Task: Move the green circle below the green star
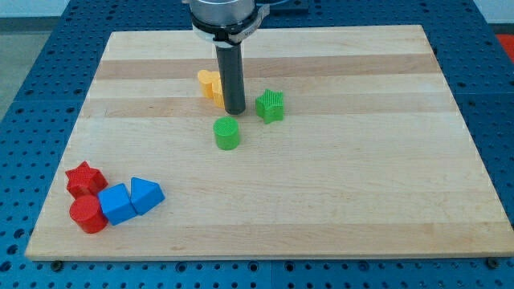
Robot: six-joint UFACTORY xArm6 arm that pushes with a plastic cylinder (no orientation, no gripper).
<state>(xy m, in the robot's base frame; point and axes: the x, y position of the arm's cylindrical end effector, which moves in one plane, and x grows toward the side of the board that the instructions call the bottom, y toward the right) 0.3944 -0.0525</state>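
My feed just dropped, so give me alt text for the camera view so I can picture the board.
My tip rests just behind the green circle, with the green star to the view's right and a yellow block partly hidden behind the rod. A red star, red circle and two blue blocks cluster at the wooden board's bottom-left.

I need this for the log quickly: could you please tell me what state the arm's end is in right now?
My tip: a bare rod with no jaws, holding nothing, just behind the green circle, left of the green star.

Straight dark rod (234, 72) under a silver-grey round collar (226, 14), blunt tip (235, 111).
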